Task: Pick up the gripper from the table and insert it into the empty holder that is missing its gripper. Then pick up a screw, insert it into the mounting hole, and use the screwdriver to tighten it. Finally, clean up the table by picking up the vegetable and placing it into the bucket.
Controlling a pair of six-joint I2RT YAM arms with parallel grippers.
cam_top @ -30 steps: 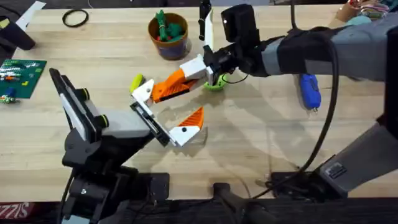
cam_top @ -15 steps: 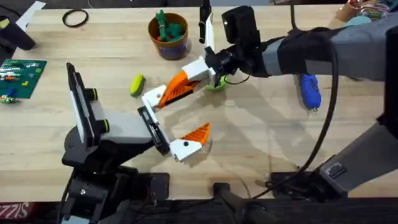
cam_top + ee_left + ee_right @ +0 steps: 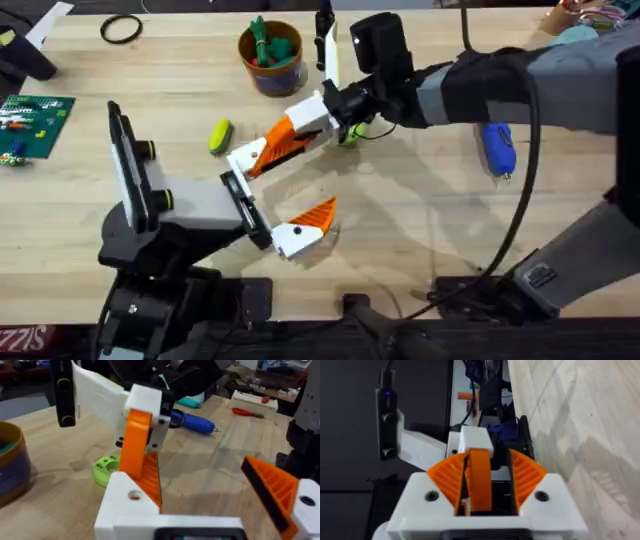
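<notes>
My right gripper (image 3: 328, 112) is shut on the gripper (image 3: 283, 140), an orange wedge with one white end, and holds it tilted above the table. In the right wrist view my ribbed fingers (image 3: 451, 479) clamp its orange body (image 3: 480, 477). Its white end (image 3: 129, 502) sits at the upper end of the holder (image 3: 246, 208), the black bracket on my left arm; whether it is seated I cannot tell. The left gripper (image 3: 288, 188) carries one orange-and-white finger (image 3: 305, 224) and stands open. A yellow-green vegetable (image 3: 219, 136) lies left of the wedge. The blue screwdriver (image 3: 498, 147) lies at the right. The bucket (image 3: 270, 58) stands at the back.
A lime-green disc (image 3: 347, 135) lies under the right gripper. A green circuit board (image 3: 35, 120) and a black ring (image 3: 120, 30) are at the far left. The black-and-white part (image 3: 328, 40) beside the bucket is the camera and its mount on my right gripper. Bare wood lies between the holder and the screwdriver.
The left arm swung its bracket, so the mounted finger moved down and right. The held wedge shifted slightly left toward the bracket's end. The vegetable now shows fully.
</notes>
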